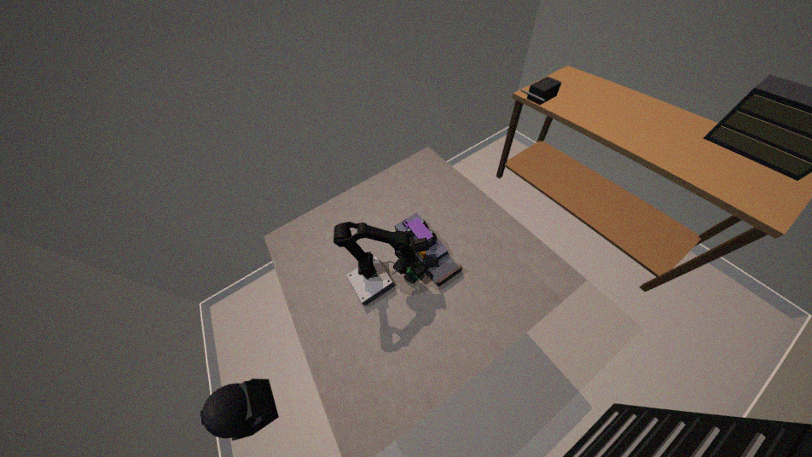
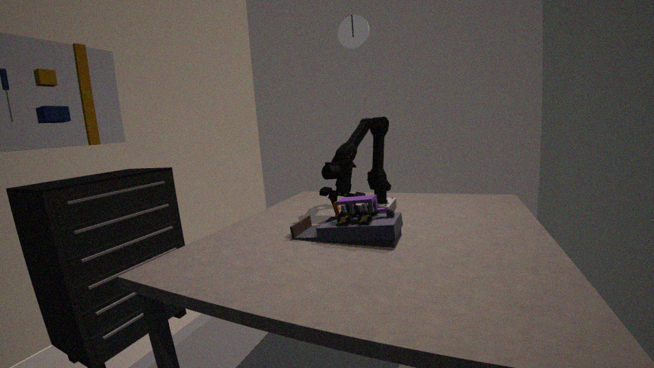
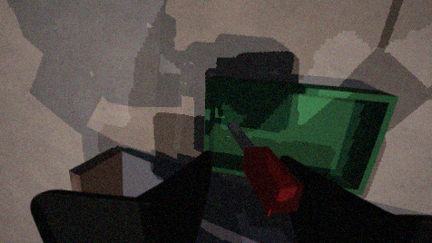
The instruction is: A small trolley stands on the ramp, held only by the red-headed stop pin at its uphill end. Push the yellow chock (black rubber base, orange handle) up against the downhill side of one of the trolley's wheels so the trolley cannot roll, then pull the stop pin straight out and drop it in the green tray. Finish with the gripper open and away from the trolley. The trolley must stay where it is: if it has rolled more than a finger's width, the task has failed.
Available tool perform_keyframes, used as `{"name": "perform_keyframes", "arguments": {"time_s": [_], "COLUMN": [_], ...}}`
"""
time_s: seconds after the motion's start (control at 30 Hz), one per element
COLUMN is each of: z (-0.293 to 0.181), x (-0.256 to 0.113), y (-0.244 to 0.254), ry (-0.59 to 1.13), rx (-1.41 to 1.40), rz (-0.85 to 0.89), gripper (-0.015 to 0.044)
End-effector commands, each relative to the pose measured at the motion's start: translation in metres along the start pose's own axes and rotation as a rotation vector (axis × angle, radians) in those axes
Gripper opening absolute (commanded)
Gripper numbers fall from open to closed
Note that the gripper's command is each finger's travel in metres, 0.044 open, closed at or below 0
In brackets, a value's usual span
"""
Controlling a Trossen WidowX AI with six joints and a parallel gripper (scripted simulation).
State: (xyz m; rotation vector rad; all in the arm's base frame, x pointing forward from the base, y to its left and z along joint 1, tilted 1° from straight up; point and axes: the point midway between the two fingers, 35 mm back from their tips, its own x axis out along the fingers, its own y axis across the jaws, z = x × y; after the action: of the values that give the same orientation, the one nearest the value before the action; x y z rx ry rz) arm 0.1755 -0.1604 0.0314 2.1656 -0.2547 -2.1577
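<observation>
The gripper [image 3: 247, 157] is open in the wrist view. The red-headed stop pin [image 3: 271, 181] lies tilted and loose between the spread fingers, its grey shaft pointing over the green tray [image 3: 382, 136] [image 1: 411, 275]. The pin's height above the tray is hard to tell. The purple-topped trolley [image 1: 419, 228] [image 2: 356, 200] stands on the grey ramp [image 2: 356, 233]. The chock's orange handle [image 2: 336, 209] [image 1: 421, 254] shows at the trolley's downhill end. Whether its base touches a wheel is hidden. The fingertips are partly hidden behind the trolley in the exterior view.
A brown end board [image 2: 300, 226] [image 3: 97, 174] stands at the foot of the ramp. The tray lies beside the ramp, between it and the arm's white base plate [image 1: 366, 288]. The arm reaches over the tray, close to the trolley and chock.
</observation>
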Motion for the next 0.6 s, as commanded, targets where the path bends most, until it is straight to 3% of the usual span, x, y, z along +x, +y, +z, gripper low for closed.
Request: {"name": "perform_keyframes", "arguments": {"time_s": [0.0,0.57], "z": [0.001,-0.001], "x": [0.001,0.003], "y": [-0.003,-0.013], "ry": [-0.003,-0.003], "rx": [0.002,0.002], "rz": [0.002,0.001], "gripper": [0.0190,0.0190]}}
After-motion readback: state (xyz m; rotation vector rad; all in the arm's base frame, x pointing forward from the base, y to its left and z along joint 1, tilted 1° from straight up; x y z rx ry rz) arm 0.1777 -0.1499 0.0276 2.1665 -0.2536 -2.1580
